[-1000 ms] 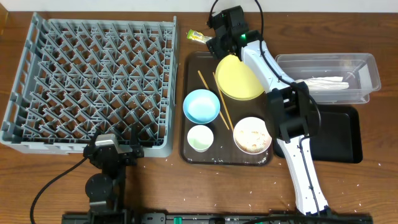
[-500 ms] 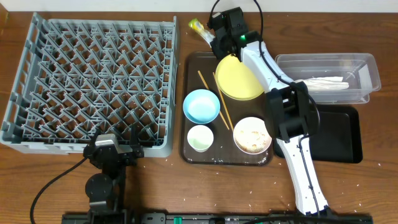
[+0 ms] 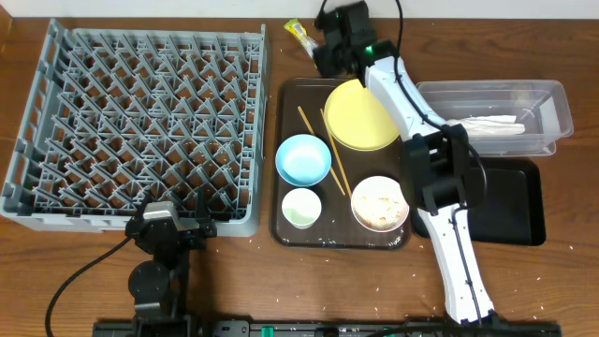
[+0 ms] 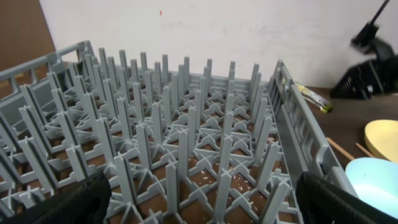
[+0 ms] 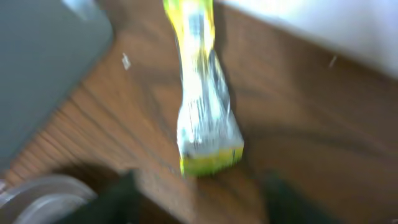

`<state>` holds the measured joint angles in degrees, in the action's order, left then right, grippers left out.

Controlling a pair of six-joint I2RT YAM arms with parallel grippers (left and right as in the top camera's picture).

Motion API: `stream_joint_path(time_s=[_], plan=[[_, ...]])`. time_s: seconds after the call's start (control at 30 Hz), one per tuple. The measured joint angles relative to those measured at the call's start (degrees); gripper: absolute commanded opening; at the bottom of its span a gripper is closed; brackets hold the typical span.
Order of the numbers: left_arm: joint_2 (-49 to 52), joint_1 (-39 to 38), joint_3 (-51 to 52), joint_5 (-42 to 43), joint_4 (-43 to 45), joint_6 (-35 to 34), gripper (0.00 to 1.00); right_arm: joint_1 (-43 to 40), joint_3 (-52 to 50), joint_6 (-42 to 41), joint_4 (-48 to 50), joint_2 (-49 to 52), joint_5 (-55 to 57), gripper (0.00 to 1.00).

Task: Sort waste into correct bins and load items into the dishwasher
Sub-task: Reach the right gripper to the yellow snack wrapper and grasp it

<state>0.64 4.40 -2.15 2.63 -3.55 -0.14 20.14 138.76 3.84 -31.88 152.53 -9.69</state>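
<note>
The green-and-yellow wrapper [image 3: 299,35] lies on the table at the far edge, left of my right gripper [image 3: 321,49]. In the blurred right wrist view the wrapper [image 5: 202,106] lies just ahead of my open right gripper [image 5: 199,202], whose dark fingers stand wide on either side. A white napkin [image 3: 487,124] lies in the clear tub [image 3: 554,98]. The yellow plate [image 3: 360,114], blue bowl [image 3: 303,159], white cup [image 3: 301,208], white bowl [image 3: 380,203] with rice scraps and chopsticks [image 3: 332,154] sit on the brown tray. My left gripper [image 3: 180,208] is open and empty at the dish rack's [image 3: 131,122] near edge.
The dark brown serving tray [image 3: 290,94] lies between the rack and the bins. The black tray [image 3: 510,201] sits in front of the clear tub. Rice grains are scattered under the rack [image 4: 236,180] and along the table's front. The right arm reaches over the tray's right side.
My right gripper has moved toward the table's far edge. The wrapper has shifted that way too and turned from crosswise to slanted. The left arm has not moved.
</note>
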Motion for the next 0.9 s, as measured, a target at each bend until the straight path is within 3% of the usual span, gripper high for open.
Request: stream_joint_path(time_s=[0.17, 0.67, 0.8, 0.9], plan=[[0.0, 0.0, 0.0, 0.0, 0.0, 0.0, 0.95, 0.7, 1.1, -0.1, 3.6, -1.2, 1.6, 0.84], [0.0, 0.0, 0.0, 0.0, 0.0, 0.0, 0.95, 2.5, 1.1, -0.3, 9.3, 6.2, 4.1, 0.79], [0.0, 0.0, 0.0, 0.0, 0.0, 0.0, 0.95, 2.5, 1.1, -0.4, 9.3, 7.0, 4.6, 0.71], [0.0, 0.0, 0.0, 0.0, 0.0, 0.0, 0.95, 2.5, 1.1, -0.7, 9.2, 7.1, 4.8, 0.55]])
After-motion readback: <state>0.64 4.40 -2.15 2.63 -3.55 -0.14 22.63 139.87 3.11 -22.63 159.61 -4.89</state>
